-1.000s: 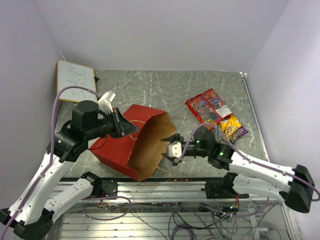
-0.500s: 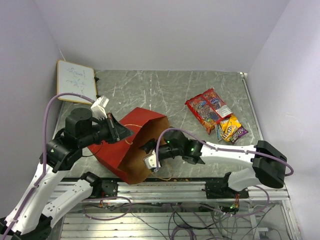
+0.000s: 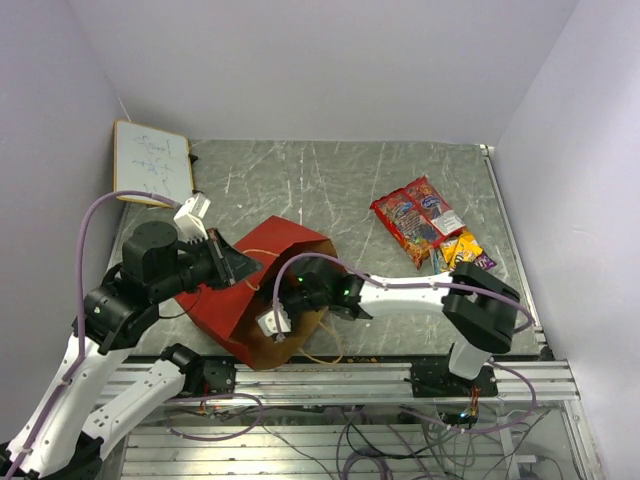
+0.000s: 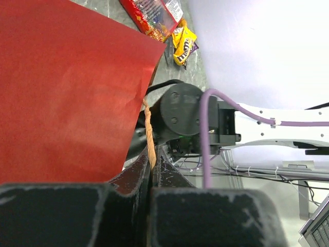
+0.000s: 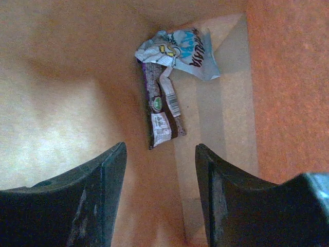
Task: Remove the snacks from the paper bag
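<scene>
The paper bag [image 3: 222, 305] lies tilted on the table, red outside, its brown mouth facing the near edge. My left gripper [image 3: 243, 268] is shut on the bag's twisted handle [image 4: 149, 139] at the red wall [image 4: 72, 87] and holds the mouth up. My right gripper [image 3: 277, 318] is open inside the mouth. In the right wrist view it [image 5: 159, 154] faces a silvery-blue packet [image 5: 177, 49] and a purple-brown packet [image 5: 162, 110] lying deep in the bag, apart from the fingers. Red packets [image 3: 415, 215], a yellow pack [image 3: 460, 250] and a purple pack [image 3: 482, 262] lie on the table at right.
A white board [image 3: 152, 162] leans at the back left corner. The second loop handle [image 3: 325, 350] hangs by the bag's mouth near the table's front rail. The right arm's links stretch across the front of the table towards the bag.
My right gripper has moved left from in front of the bag into its mouth. The left gripper has kept its hold, and the bag has shifted slightly left with its mouth turned more towards the front.
</scene>
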Action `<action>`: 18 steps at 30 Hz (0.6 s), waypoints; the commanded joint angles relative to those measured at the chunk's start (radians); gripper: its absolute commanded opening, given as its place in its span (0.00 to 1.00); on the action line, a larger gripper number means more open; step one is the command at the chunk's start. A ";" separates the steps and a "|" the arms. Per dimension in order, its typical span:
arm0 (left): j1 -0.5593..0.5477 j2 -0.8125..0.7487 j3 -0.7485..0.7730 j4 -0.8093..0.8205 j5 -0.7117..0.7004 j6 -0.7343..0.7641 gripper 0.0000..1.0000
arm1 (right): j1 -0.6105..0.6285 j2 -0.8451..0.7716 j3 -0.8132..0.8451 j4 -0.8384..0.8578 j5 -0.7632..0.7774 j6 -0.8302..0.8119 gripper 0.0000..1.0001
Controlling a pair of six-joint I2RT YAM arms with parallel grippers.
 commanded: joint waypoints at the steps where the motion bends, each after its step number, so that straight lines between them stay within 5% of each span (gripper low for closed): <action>1: -0.007 0.013 0.011 0.048 -0.017 -0.001 0.07 | 0.006 0.098 0.078 0.041 0.011 -0.062 0.55; 18: -0.008 0.133 0.140 0.093 0.048 0.040 0.07 | 0.010 0.400 0.271 0.128 0.032 -0.056 0.56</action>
